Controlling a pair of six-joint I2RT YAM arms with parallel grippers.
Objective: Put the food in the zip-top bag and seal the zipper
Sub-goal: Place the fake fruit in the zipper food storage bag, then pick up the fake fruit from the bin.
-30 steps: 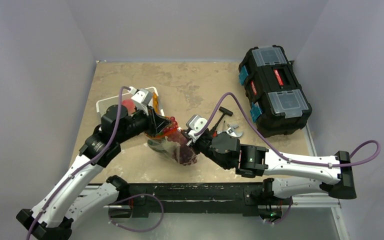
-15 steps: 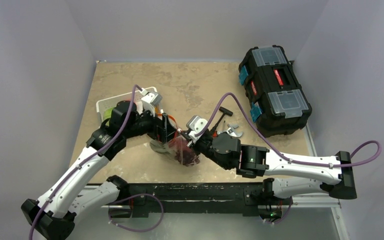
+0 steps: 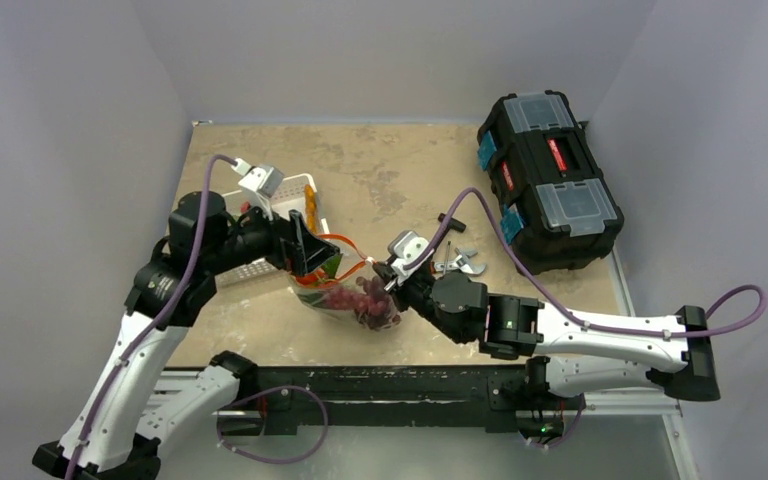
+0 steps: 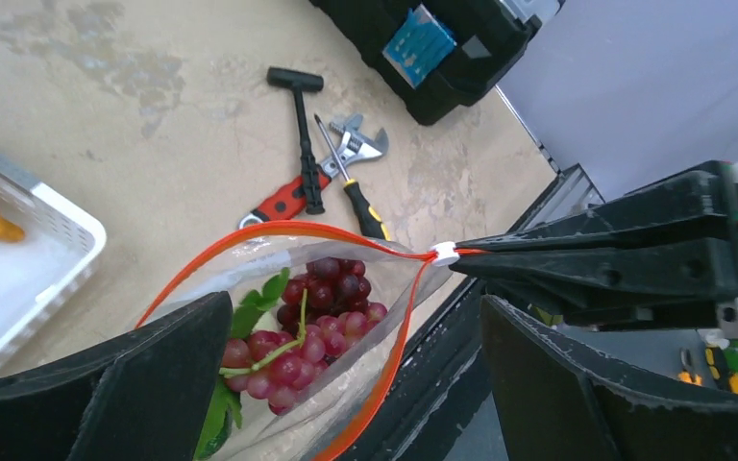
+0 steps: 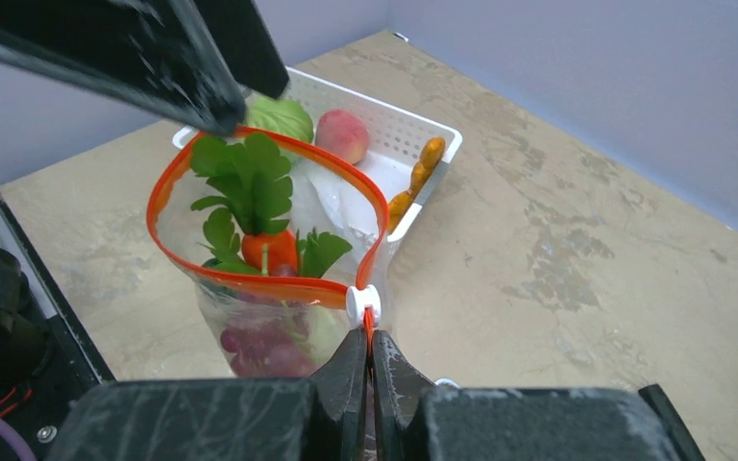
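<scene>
1. Flat black right fingers point(image 5: 344, 389) pinch shut on the thin red-orange zipper point(image 5: 250, 281).
2. The crinkly clear zip-top bag point(image 5: 207, 317) gapes on the mottled counter point(image 3: 380, 180), glossy grapes point(image 4: 322, 298) inside.
3. Left fingers point(image 4: 144, 375) spread wide, one tip at its far rim.

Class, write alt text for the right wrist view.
The right gripper pinches the orange zipper by its white slider; the clear bag stands open. Inside are a leafy carrot and grapes; behind stands a white basket holding a peach.
</scene>
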